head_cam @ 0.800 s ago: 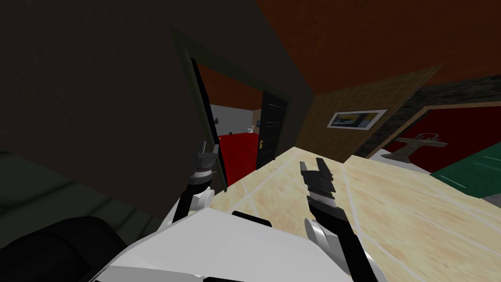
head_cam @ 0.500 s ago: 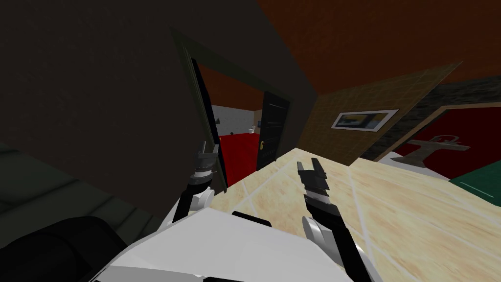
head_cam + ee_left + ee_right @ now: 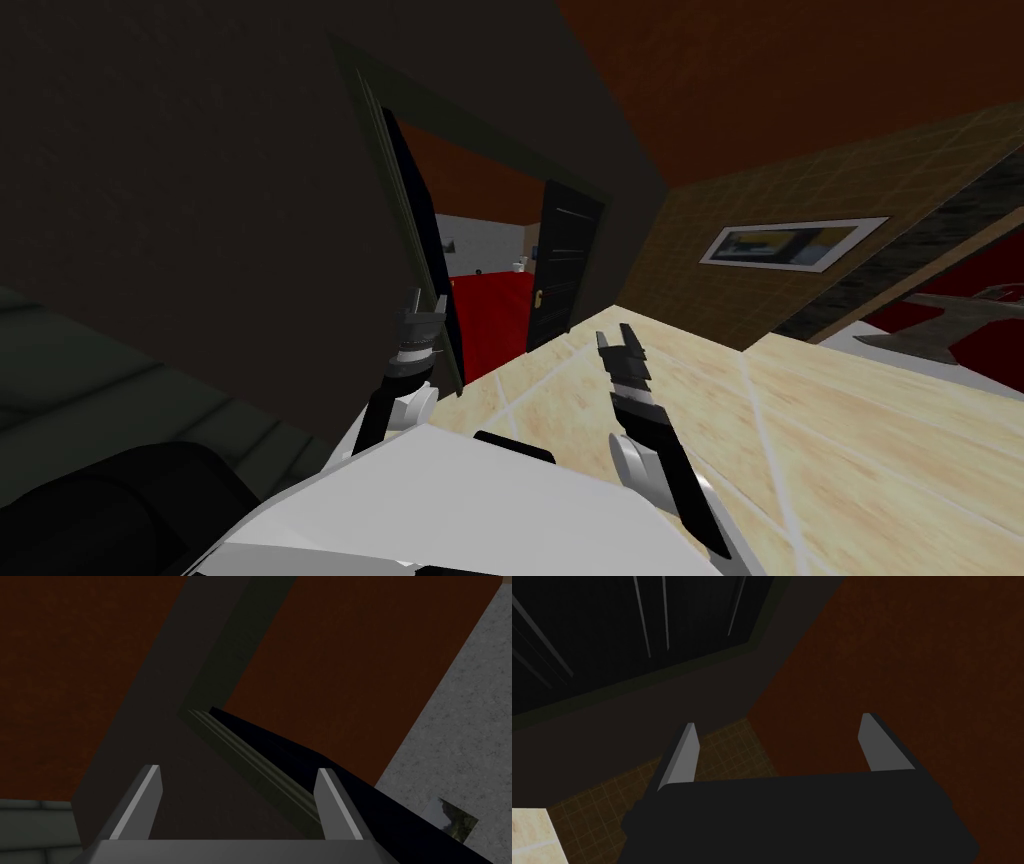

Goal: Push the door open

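Head view, door: we see the black panelled door (image 3: 570, 262) at the right edge of the dark green door frame (image 3: 372, 130), with its brass handle (image 3: 537, 297) on the side facing the gap.
Doorway: a red floor (image 3: 495, 315) shows between the door and the frame's left edge.
Left gripper (image 3: 427, 300): raised just beside the frame's left edge, low down. Its fingers stand apart with nothing between them. In our left wrist view the frame's ribbed moulding (image 3: 250, 761) runs between them.
Right gripper (image 3: 617, 340): over the beige tiled floor (image 3: 800, 430), apart from the door. Its fingers are spread and hold nothing. In our right wrist view the door lies beyond them.
Right of the doorway: a framed picture (image 3: 790, 243) hangs on the tan tiled wall (image 3: 700, 215).
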Motion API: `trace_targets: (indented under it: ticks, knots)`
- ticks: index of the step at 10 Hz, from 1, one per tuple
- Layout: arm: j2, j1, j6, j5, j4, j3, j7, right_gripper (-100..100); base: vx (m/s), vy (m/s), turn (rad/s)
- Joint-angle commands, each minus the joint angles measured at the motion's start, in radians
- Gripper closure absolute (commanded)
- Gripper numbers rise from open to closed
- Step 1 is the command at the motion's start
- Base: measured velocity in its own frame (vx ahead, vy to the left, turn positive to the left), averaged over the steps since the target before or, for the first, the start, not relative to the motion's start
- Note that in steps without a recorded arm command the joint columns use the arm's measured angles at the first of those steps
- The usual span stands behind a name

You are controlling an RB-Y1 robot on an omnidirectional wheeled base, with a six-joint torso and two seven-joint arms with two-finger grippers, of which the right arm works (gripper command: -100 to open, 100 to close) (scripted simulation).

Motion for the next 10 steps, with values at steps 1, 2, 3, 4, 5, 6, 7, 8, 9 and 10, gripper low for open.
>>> trace_targets:
  ticks: [1,2,3,4,5,6,7,8,9,10]
  knots:
    - [-0.014,-0.014,-0.013,-0.004,0.040,0.009,-0.008,-100,0.114,-0.074,0.098]
    - [-0.022,-0.025,-0.015,-0.006,0.061,0.013,-0.013,-100,0.092,-0.059,0.092]
    - [-0.030,-0.037,-0.017,-0.009,0.085,0.019,-0.017,-100,0.080,-0.048,0.084]
    - [-0.039,-0.049,-0.019,-0.011,0.109,0.024,-0.022,-100,0.097,-0.063,0.125]
    - [-0.048,-0.062,-0.021,-0.014,0.134,0.030,-0.027,-100,0.091,-0.072,0.127]
    - [-0.057,-0.074,-0.023,-0.016,0.158,0.036,-0.032,-100,0.071,-0.074,0.097]
    - [-0.067,-0.088,-0.026,-0.019,0.185,0.042,-0.037,-100,0.078,-0.071,0.088]
    - [-0.076,-0.101,-0.028,-0.022,0.211,0.048,-0.042,-100,0.081,-0.062,0.117]
    - [-0.086,-0.115,-0.031,-0.024,0.238,0.054,-0.048,-100,0.092,-0.068,0.136]
    - [-0.096,-0.129,-0.033,-0.027,0.265,0.060,-0.053,-100,0.102,-0.070,0.111]
